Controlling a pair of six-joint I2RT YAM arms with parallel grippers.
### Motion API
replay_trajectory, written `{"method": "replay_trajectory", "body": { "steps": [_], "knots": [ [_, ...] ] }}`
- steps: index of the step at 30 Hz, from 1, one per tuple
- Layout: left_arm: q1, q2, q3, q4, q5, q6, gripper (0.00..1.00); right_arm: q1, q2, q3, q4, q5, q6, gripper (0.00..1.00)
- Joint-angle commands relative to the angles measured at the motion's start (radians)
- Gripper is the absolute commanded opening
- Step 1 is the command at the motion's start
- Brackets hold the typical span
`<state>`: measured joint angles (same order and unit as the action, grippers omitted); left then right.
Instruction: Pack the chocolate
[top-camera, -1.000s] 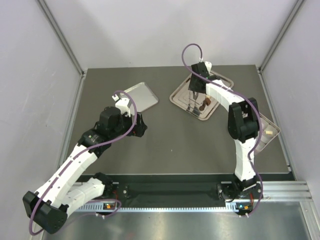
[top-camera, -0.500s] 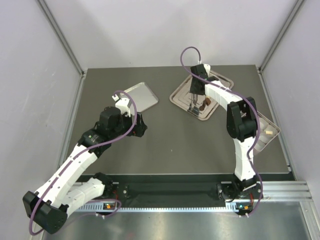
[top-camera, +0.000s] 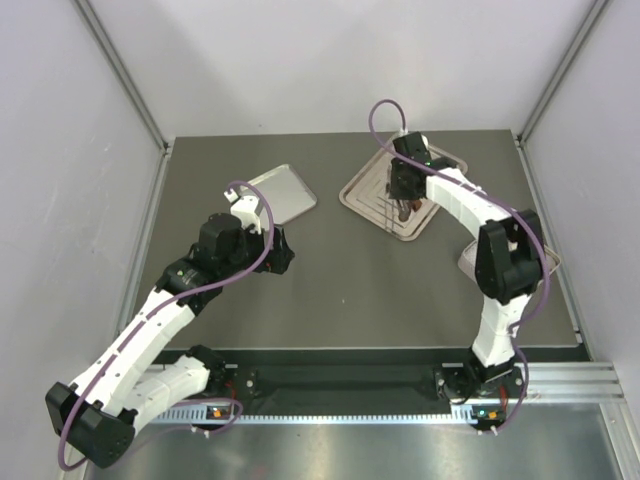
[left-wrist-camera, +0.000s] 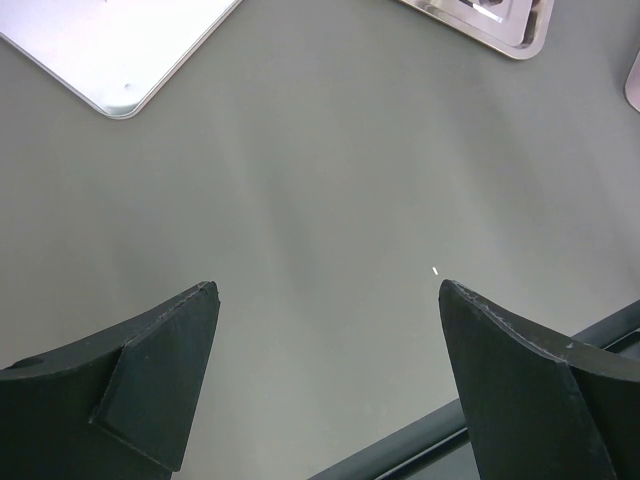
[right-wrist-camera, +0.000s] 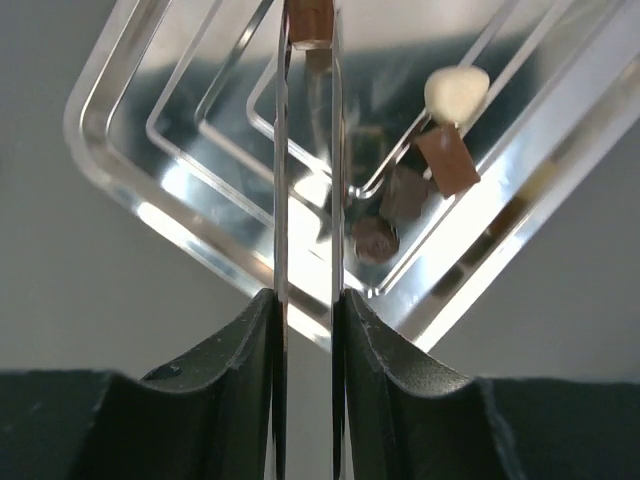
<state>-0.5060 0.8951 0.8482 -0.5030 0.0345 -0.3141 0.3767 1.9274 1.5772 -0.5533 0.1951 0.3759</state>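
The right gripper (right-wrist-camera: 308, 300) pinches a pair of thin metal tweezers (right-wrist-camera: 280, 180), and their tips clamp one brown chocolate piece (right-wrist-camera: 310, 22) over the silver tray (right-wrist-camera: 110, 150). More pieces lie in that tray (a cream piece (right-wrist-camera: 457, 90) just beside a brown square (right-wrist-camera: 447, 163)). Well apart, the left gripper (left-wrist-camera: 325, 290) hangs over the grey table (left-wrist-camera: 330, 150), jaws spread wide, holding nothing
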Motion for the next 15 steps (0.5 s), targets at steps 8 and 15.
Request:
{"method": "replay_trajectory", "body": {
  "steps": [8, 15],
  "knots": [
    [-0.005, -0.007, 0.018, 0.003, -0.002, 0.010, 0.96, -0.053, -0.346, -0.227, -0.100, -0.120, 0.011, 0.27],
    [-0.005, -0.007, 0.017, 0.007, 0.011, 0.007, 0.96, -0.195, -0.617, -0.391, -0.203, -0.117, 0.041, 0.28]
  ]
}}
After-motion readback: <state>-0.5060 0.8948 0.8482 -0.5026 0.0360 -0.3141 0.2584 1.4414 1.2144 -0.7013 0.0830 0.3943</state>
